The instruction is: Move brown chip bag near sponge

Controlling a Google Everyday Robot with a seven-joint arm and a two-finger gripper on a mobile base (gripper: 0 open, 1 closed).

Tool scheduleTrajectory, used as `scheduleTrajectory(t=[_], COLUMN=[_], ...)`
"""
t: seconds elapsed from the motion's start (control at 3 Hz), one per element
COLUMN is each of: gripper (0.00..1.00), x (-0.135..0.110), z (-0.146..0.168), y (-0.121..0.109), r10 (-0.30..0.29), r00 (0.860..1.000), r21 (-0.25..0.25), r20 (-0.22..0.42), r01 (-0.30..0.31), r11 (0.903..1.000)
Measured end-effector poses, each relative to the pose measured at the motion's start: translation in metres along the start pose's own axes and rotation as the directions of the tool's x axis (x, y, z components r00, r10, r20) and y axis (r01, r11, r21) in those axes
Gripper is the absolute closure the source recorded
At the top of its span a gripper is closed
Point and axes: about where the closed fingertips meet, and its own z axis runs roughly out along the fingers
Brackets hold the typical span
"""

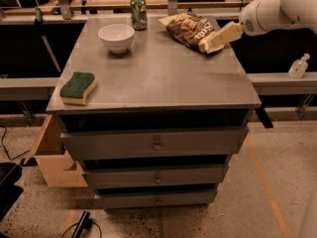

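Observation:
The brown chip bag [187,28] lies crinkled at the back right of the grey cabinet top [158,78]. The sponge [78,87], yellow with a green top, lies at the front left corner, far from the bag. My gripper [217,38] reaches in from the right on a white arm [277,11]. It is low over the top, against the bag's right front edge. I cannot tell whether it touches or holds the bag.
A white bowl [116,36] stands at the back left and a green can [138,13] behind it. The cabinet has several drawers below. A clear bottle [299,66] stands on a ledge at right. A wooden box [52,157] sits on the floor at left.

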Motion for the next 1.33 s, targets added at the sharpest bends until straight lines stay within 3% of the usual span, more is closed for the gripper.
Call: scheduleTrajectory(t=[0.33, 0.67, 1.0, 1.33], gripper=[0.00, 0.00, 0.00, 0.00], x=[0.010, -0.009, -0.009, -0.021], z=[0.034, 0.025, 0.025, 0.045], y=[-0.023, -0.041, -0.041, -0.037], r10=[0.033, 0.029, 0.029, 0.042], r00=[0.999, 0.999, 0.999, 0.996], r21=[-0.026, 0.007, 0.007, -0.001], r20=[0.001, 0.042, 0.042, 0.083], r01=[-0.033, -0.029, -0.029, -0.042], r11=[0.9991, 0.9996, 0.9996, 0.9991])
